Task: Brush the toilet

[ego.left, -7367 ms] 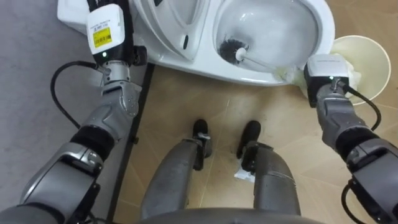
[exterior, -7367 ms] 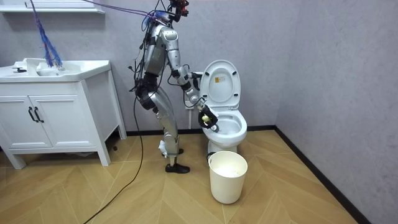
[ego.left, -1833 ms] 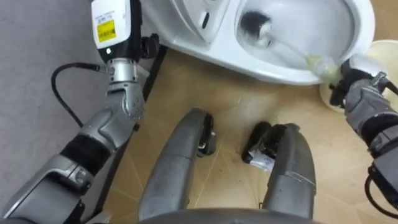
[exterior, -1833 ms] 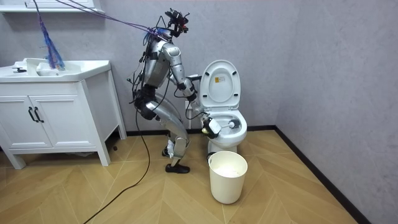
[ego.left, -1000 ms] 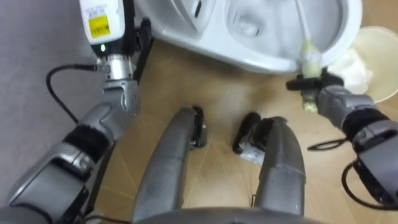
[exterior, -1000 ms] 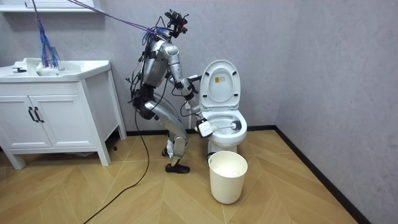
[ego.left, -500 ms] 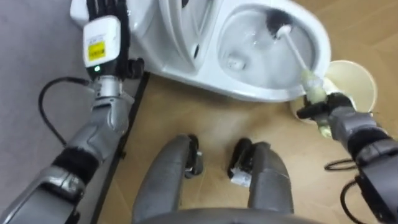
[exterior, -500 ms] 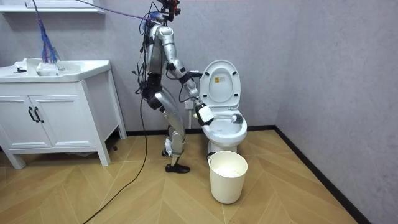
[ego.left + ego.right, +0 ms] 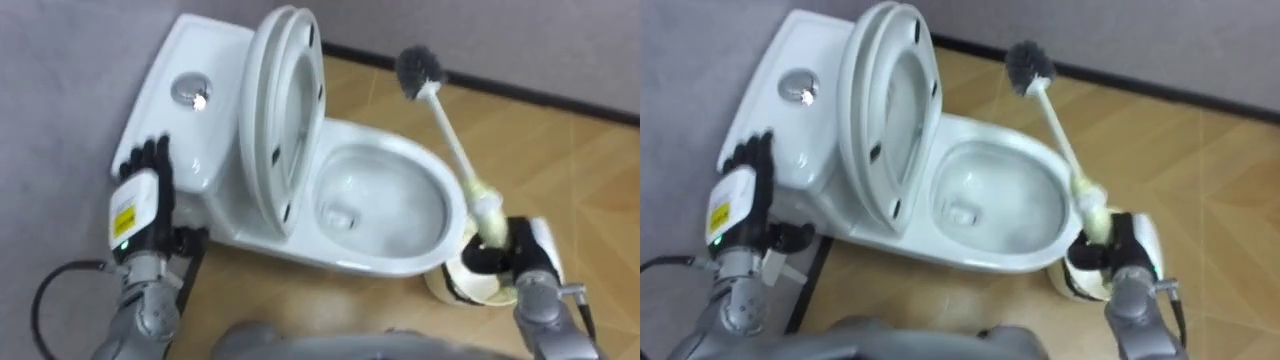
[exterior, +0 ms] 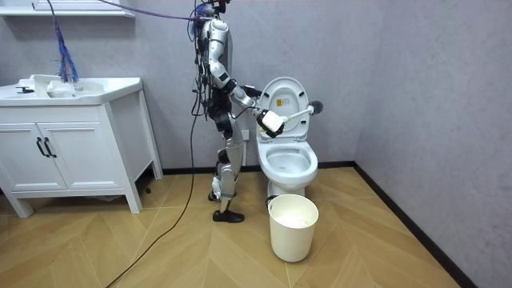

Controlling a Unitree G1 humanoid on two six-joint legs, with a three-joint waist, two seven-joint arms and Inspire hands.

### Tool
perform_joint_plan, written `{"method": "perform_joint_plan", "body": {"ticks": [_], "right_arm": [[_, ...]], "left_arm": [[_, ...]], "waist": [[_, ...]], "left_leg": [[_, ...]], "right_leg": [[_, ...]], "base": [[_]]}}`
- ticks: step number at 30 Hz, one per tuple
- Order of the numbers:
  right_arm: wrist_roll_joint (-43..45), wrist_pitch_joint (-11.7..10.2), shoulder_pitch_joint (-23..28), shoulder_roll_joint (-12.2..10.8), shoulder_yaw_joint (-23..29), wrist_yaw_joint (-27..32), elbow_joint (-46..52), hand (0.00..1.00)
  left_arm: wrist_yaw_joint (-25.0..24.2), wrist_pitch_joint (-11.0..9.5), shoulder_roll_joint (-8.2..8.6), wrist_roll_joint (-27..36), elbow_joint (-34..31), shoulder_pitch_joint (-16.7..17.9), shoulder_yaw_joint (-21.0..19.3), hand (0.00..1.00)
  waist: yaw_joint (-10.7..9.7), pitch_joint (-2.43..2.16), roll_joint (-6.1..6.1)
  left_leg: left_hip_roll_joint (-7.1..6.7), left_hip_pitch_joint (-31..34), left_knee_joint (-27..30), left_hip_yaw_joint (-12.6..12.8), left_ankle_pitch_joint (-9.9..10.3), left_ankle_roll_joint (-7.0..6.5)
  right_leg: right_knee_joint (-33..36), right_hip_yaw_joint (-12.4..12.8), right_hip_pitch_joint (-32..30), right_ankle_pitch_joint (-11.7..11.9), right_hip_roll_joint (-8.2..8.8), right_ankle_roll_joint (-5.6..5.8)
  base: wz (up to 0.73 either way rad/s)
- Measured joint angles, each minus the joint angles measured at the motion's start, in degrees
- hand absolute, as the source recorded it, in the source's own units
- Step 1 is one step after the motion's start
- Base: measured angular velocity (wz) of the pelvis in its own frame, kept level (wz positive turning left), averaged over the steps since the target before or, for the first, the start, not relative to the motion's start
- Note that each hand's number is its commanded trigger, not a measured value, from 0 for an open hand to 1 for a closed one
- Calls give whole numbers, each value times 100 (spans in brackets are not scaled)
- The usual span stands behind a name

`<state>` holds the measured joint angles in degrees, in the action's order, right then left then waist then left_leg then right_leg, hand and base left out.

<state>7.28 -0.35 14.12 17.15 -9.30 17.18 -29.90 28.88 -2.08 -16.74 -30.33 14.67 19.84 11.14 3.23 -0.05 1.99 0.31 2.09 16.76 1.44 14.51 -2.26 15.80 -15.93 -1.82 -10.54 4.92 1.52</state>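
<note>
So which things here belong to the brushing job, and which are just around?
Job: toilet brush, held up in the right hand; toilet, lid up.
Just around: waste bin; vanity cabinet; left hand, idle by the tank.

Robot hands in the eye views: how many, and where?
2. The left robot hand is open, beside the tank on its left. The right robot hand is shut on the brush handle, right of the bowl, above the bin.
</note>
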Motion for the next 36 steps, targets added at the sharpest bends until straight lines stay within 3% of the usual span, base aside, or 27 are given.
{"method": "perform_joint_plan", "body": {"ticks": [3,8,10,11,14,20,22,25,28,32,36], "right_arm": [[0,-177,147,-7,78,21,73,100],[-23,-395,402,-33,382,80,171,100],[-85,-406,431,-90,499,165,59,100],[-120,-411,446,-120,542,180,33,100],[-651,-590,428,-260,624,378,-567,100],[-1249,-583,383,-410,676,512,-1448,100],[-1493,-603,289,-449,731,653,-1825,100],[-1587,-617,270,-633,983,871,-2162,100],[-1650,-629,255,-671,1152,971,-2478,100],[-1852,-654,94,-719,1300,1012,-2990,100],[-1906,-628,76,-733,1320,1013,-3178,100]], "left_arm": [[-69,-223,103,85,0,313,-227,0],[-145,-345,178,430,-2,743,-463,0],[-193,-537,276,626,80,870,-623,0],[-195,-588,299,661,148,876,-660,0],[-190,-795,436,1356,757,725,-811,0],[-191,-1141,557,1984,1351,562,-929,0],[-268,-1139,687,2514,1527,492,-1127,0],[-458,-943,745,3444,2000,484,-1289,0],[-593,-900,751,4187,2268,590,-1377,0],[-775,-900,771,4487,2836,510,-1455,0],[-1037,-733,810,4669,3436,363,-1566,0]], "waist": [[18,9,-50],[20,-8,-54],[36,-6,-42],[42,15,-3],[23,-15,-61],[37,-15,-83],[34,-13,-84],[32,4,-88],[24,10,-94],[7,17,-123],[-15,18,-162]], "left_leg": [[-20,-363,-273,1,-1,0],[-15,-698,-526,32,-6,5],[-16,-847,-601,77,-6,5],[-14,-884,-619,92,-6,5],[-6,-1021,-711,111,-11,13],[4,-1084,-739,169,-20,28],[16,-1141,-792,202,-22,32],[16,-1154,-818,235,-24,39],[5,-1135,-810,229,-26,41],[-1,-1153,-811,208,-26,41],[19,-1155,-819,222,-25,42]], "right_leg": [[-173,0,327,-33,-14,54],[-307,39,600,-52,-46,84],[-428,146,736,-52,-75,85],[-444,160,762,-53,-80,85],[-529,176,882,-53,-103,87],[-530,261,907,-54,-124,88],[-529,287,926,-50,-144,81],[-522,304,901,-42,-163,69],[-521,305,876,-40,-164,66],[-525,308,913,-41,-162,66],[-524,320,908,-41,-163,67]], "base": [[0],[-2],[-12],[-13],[-6],[-7],[-8],[-8],[0],[2],[0]]}}
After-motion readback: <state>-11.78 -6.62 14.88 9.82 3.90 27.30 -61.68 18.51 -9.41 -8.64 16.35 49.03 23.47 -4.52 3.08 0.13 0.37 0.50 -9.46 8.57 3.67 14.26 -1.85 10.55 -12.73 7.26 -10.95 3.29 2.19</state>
